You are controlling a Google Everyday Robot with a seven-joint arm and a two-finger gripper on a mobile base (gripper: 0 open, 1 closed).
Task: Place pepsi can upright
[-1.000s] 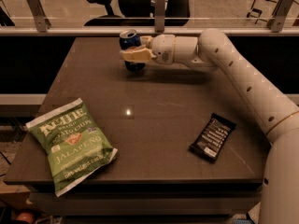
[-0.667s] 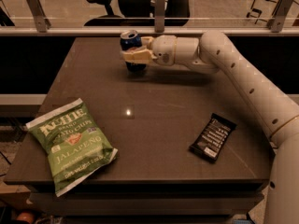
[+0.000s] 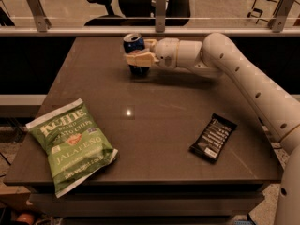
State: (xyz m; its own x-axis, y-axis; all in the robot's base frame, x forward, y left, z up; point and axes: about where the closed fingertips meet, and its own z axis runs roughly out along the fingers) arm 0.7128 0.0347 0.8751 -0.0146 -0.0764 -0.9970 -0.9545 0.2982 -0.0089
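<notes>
The gripper (image 3: 137, 52) clamps its fingers on the upright pepsi can (image 3: 133, 41), the near finger hiding its middle.

gripper (image 3: 139, 56) at tabletop (image 3: 159, 107) far edge, fingers clasping pepsi can (image 3: 133, 42) | centre open | chip bag (image 3: 70, 144) blocks front-left | snack bar (image 3: 213, 137) lies flat front-right | railing (image 3: 84, 31) just behind

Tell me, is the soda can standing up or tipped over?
Standing up: the pepsi can has its silver top up, the tool gripping its middle.
</notes>
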